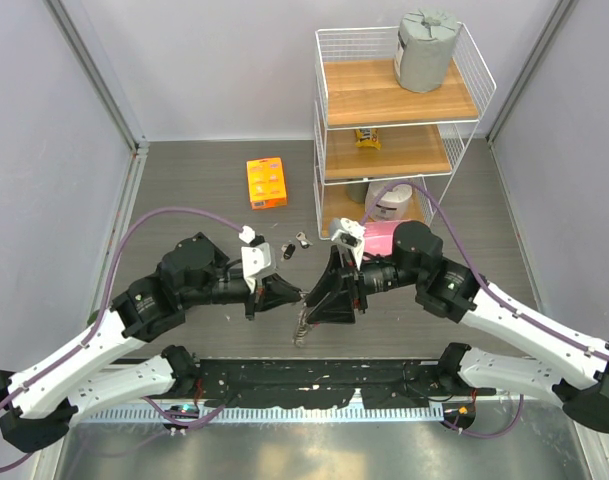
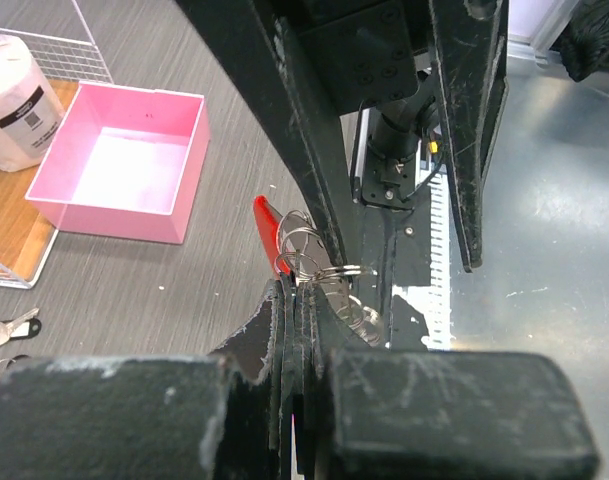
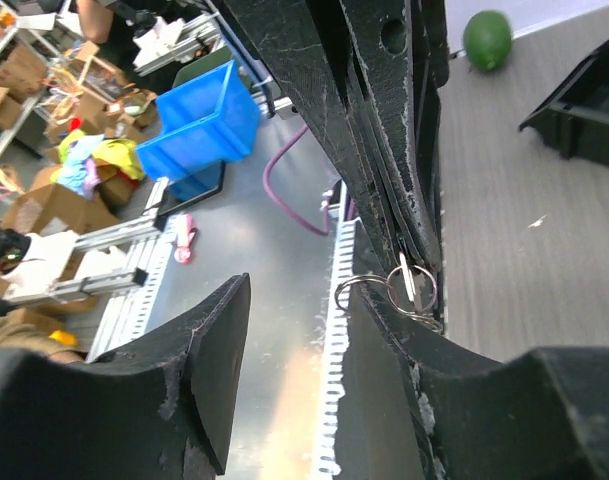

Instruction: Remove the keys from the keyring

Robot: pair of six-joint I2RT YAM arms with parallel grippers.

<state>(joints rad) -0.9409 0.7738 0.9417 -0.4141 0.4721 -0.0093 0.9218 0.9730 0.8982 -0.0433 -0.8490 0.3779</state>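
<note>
Top external view: the two arms meet over the table [image 1: 184, 200], toward its near edge. The left gripper [image 1: 292, 296] and right gripper [image 1: 319, 310] are nose to nose, with the keyring [image 1: 302, 328] dangling between them. Two loose keys [image 1: 287, 250] lie just behind, toward the wire rack [image 1: 404, 110]. Left wrist view: the left gripper's jaws are pinched tight on the keyring's stacked rings, the red fob [image 2: 267, 225] sticks up beside them, and the right gripper's fingers [image 2: 309, 150] stand well apart. Right wrist view: its jaws gape with nothing between them, the rings just beside one finger's inner edge. The risk, as I judge it, is that the thin wire twists or slips in that single pinch and drops everything. A closure made off-centre would catch the ring rather than a key.
</note>
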